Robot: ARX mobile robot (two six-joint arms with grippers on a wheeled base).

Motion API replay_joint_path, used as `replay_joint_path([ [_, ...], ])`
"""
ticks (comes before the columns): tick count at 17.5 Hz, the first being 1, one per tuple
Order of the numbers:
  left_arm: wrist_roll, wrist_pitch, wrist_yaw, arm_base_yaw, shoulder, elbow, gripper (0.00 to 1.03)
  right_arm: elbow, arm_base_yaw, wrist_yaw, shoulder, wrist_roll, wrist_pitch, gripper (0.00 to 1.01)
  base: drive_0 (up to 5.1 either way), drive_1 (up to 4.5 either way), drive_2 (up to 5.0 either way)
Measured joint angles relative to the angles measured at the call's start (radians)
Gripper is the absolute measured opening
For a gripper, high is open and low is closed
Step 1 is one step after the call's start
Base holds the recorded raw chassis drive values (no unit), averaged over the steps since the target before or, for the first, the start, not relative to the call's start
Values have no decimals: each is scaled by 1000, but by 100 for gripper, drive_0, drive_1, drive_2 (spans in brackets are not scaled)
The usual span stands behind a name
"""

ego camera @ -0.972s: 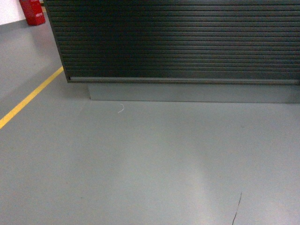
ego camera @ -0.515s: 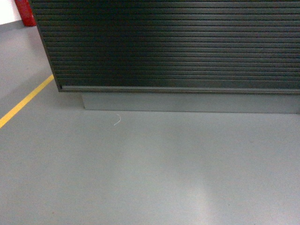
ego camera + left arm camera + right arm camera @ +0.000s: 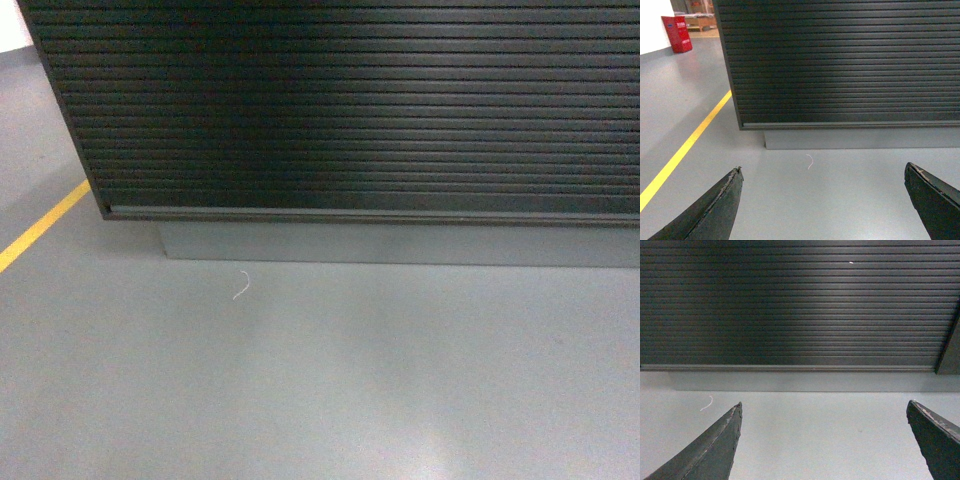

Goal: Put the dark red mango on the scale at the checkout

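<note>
Spread left fingers point(image 3: 715, 210) face ribbed checkout point(image 3: 840, 60).

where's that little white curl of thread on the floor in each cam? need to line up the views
Head: white thread on the grey floor, left of centre, just in front of the checkout plinth.
Left wrist: thread near centre, between the end effector fingers, below the plinth.
Right wrist: thread at far left, beside the left finger.
Shared landmark: the checkout's ribbed black front with its grey plinth.

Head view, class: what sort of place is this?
Probably a shop or warehouse floor by a checkout: a ribbed black counter front, painted grey floor and a yellow floor line.
</note>
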State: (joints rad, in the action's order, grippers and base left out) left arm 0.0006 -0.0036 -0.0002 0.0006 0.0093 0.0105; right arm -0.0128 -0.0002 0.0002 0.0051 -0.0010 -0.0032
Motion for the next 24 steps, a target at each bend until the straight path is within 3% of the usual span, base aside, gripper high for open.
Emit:
replay_joint_path([
  [24, 0, 3, 0, 0, 0, 0, 98, 0, 0, 0, 0, 0, -2, 98, -1, 398, -399],
])
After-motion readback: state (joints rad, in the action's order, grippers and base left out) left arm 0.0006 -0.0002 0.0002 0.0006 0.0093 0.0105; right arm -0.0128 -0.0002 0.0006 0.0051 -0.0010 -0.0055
